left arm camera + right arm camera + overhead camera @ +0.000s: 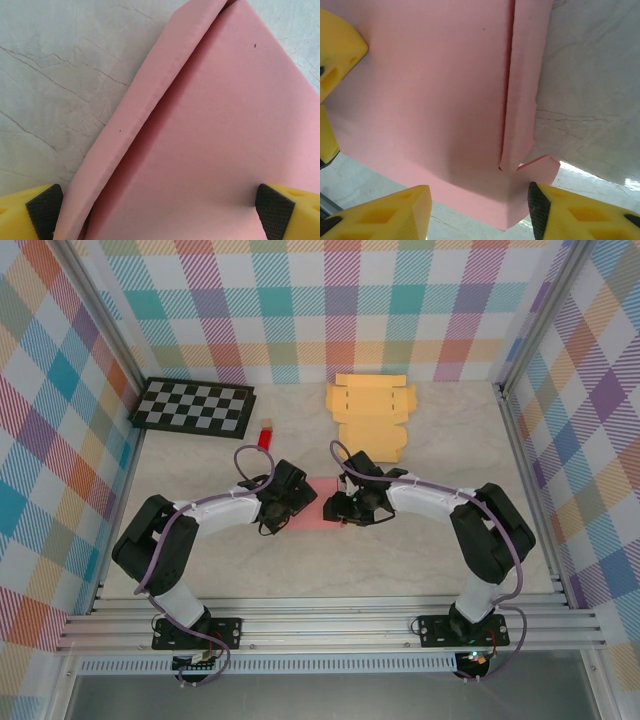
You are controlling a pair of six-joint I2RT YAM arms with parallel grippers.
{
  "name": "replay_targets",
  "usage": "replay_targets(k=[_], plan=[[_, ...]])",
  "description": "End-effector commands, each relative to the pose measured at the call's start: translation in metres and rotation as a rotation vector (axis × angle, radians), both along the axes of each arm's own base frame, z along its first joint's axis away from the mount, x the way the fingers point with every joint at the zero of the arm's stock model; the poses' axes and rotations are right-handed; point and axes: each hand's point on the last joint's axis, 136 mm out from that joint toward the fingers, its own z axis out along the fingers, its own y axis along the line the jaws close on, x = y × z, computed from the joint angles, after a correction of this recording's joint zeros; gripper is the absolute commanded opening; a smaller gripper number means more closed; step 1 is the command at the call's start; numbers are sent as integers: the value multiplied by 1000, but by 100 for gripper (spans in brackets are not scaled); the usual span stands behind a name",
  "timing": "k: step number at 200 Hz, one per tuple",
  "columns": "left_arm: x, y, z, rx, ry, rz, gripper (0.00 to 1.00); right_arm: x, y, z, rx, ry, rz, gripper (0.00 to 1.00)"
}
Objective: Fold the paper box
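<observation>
The pink paper box [322,512] lies partly folded on the table between my two grippers. In the left wrist view the pink box [215,140] has one long side flap [150,105] folded up along its left edge. My left gripper [160,210] stands wide open over it, one pad at the flap's outer edge and the other over the sheet. The right wrist view has the pink box [430,100] with a narrow flap [522,85] folded along its right side. Its near corner lies between the spread fingers of my right gripper [480,210], which is open. In the top view, my left gripper [283,502] and right gripper [345,505] face each other.
A flat yellow box blank [370,415] lies at the back of the table. A black-and-white checkerboard [195,405] sits at the back left, with a small red object [267,435] near it. A yellow finger of the left gripper [335,50] juts into the right wrist view.
</observation>
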Motion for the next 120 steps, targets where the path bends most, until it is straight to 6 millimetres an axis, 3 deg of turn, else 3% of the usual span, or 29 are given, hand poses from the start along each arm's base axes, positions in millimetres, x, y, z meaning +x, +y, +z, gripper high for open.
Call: replay_targets(k=[1, 70, 120], plan=[[-18, 23, -22, 111, 99, 8, 100, -5, -13, -1, -59, -21, -5, 58], [-21, 21, -26, 95, 114, 9, 100, -8, 9, 3, 67, 5, 19, 48], [-21, 22, -26, 97, 111, 11, 100, -8, 8, 3, 41, -13, 44, 37]])
